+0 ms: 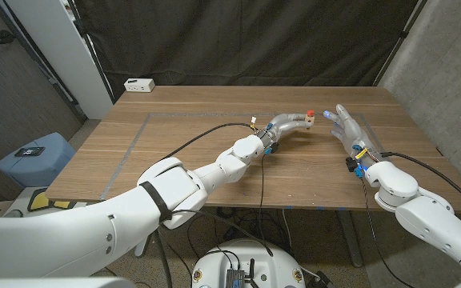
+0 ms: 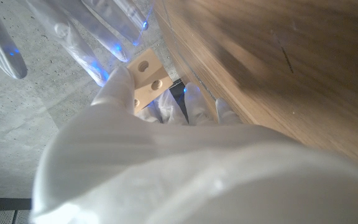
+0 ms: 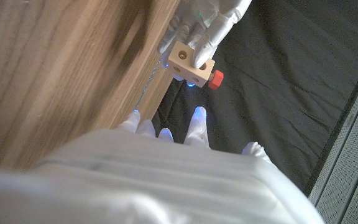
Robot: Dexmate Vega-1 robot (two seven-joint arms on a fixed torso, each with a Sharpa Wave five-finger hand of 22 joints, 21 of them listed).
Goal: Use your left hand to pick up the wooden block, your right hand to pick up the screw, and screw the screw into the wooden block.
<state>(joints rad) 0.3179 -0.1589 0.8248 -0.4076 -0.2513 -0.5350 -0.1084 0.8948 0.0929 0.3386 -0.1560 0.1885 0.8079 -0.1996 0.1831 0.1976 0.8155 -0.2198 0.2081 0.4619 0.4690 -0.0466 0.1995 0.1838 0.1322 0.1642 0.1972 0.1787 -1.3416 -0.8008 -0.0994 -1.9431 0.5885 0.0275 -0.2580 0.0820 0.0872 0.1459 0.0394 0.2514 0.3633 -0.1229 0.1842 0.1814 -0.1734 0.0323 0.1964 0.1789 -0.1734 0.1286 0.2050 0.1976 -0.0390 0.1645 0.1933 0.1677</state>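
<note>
Above the counter (image 1: 214,152), near its far right part, your left hand (image 1: 288,124) holds the wooden block (image 1: 310,120) up in the air. Your fingers are wrapped round the block, and the right wrist view shows them pinching it from the side. The block is pale wood with round holes in it.

You can see the screw (image 3: 215,79) in that same view. It has a red head, and it sticks out of one side of the block. So the screw looks like it is already in the block. You cannot tell from these pictures how deep it goes, or if it is tight all the way.

Your right hand (image 1: 348,130) is just beside the block, a little apart from it. Its fingers are spread out and it holds nothing. It looks like it has let go of the screw.

My guess is that most of the job is done: block picked up, screw picked up, screw put in the hole. What may be left is a few more turns, if the screw is not snug yet. You could look closely at the red head to check before you put the block down.

No boxes, bowls or cups are on the counter. A small white box (image 1: 139,84) sits at the far left corner, and you cannot see what is in it.
</note>
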